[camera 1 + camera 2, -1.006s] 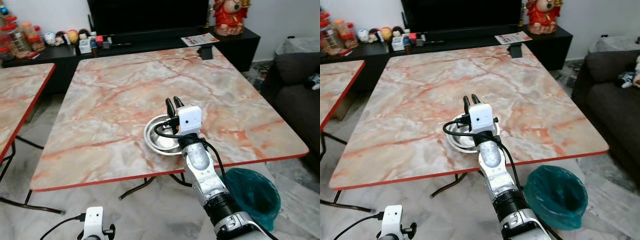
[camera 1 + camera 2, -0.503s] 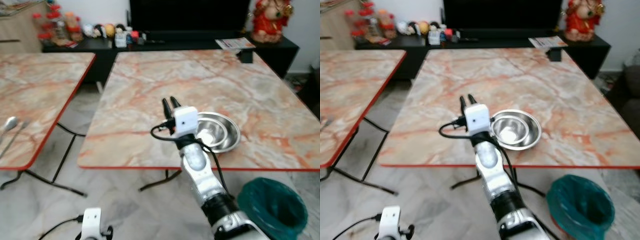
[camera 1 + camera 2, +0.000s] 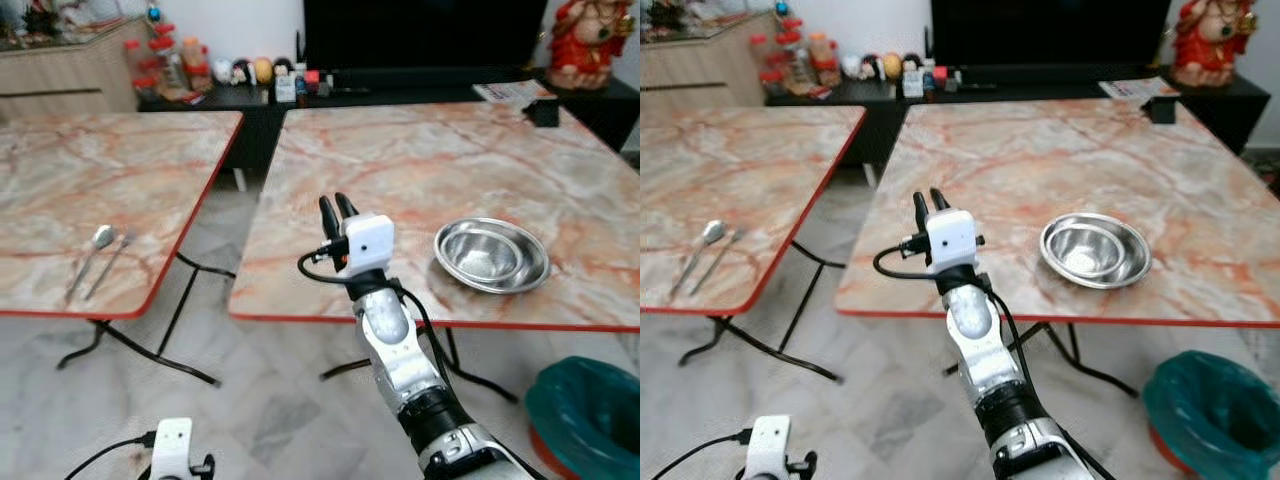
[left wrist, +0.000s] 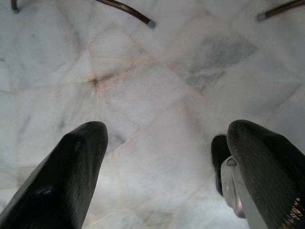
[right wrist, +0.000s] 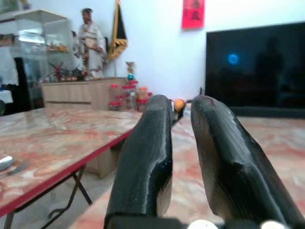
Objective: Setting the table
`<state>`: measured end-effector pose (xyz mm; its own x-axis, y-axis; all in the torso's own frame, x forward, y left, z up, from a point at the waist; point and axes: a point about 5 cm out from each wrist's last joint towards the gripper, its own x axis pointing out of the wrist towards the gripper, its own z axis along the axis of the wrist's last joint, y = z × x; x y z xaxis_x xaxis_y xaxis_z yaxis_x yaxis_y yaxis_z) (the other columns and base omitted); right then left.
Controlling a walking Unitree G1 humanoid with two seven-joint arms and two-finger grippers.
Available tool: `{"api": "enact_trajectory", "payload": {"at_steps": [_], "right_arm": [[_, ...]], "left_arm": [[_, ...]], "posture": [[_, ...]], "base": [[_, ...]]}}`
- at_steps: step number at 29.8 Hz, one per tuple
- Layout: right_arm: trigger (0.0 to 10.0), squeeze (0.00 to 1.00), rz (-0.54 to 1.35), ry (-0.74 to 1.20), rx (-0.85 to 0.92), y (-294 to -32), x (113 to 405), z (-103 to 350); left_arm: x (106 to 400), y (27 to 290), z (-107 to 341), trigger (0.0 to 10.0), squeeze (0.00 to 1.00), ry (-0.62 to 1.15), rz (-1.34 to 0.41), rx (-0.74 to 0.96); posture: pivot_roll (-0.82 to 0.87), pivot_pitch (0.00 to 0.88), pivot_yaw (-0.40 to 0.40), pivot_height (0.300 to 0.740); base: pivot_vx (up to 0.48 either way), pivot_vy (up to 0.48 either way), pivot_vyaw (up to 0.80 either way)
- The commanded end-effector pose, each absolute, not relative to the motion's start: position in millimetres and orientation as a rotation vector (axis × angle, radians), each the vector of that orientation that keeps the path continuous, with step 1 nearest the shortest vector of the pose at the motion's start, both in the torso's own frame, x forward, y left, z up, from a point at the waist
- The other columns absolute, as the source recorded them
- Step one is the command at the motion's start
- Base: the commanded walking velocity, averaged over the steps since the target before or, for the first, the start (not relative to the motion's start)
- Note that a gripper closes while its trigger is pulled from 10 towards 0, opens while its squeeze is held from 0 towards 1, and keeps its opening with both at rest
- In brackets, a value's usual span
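Two steel bowls sit nested, a smaller one inside a larger one, near the front edge of the marble table point(image 3: 400, 160) on the right. My right gripper point(image 3: 335, 205) is raised over that table's front left part, a forearm's length left of the bowls, fingers together with nothing between them. In the right wrist view the right gripper point(image 5: 178, 102) points across the tabletops toward the far wall. A spoon point(image 3: 100, 237) and a fork point(image 3: 108, 265) lie side by side on the left marble table point(image 3: 120, 160). My left gripper point(image 4: 167, 138) hangs open over the tiled floor.
A gap of floor with folding table legs point(image 3: 190, 300) separates the two tables. A green bin point(image 3: 590, 410) stands on the floor at the lower right. A dark TV cabinet point(image 3: 420, 80) with jars and small items runs along the back wall.
The view has swung left, bringing the left table with spoon and fork into sight. My right gripper, which was over the bowls, now stands apart to their left; the bowls stay on the table.
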<state>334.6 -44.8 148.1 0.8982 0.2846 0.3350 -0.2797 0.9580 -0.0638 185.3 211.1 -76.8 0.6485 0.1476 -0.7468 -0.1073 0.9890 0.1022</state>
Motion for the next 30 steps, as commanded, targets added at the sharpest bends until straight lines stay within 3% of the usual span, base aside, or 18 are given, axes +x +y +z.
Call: {"api": "enact_trajectory", "payload": {"at_steps": [1,19,30], "right_arm": [[10.0,0.00,0.281,-0.352,0.002,-43.9,335.6,150.3],[10.0,0.00,0.228,-0.335,0.036,-51.8,336.9,144.7],[10.0,0.00,0.221,-0.336,0.050,-52.7,338.6,146.0]], "left_arm": [[184.8,211.8,-76.9,10.0,0.00,0.856,0.139,0.054],[183.3,214.3,-77.1,10.0,0.00,0.859,0.130,0.069],[184.7,217.8,-75.7,10.0,0.00,0.857,0.131,0.077]], "posture": [[-0.01,0.000,0.096,0.736],[-0.02,0.000,0.097,0.736],[-0.02,0.000,0.109,0.736]], "base": [[0.000,0.000,0.00],[0.000,0.033,-0.19],[0.000,0.451,0.00]]}}
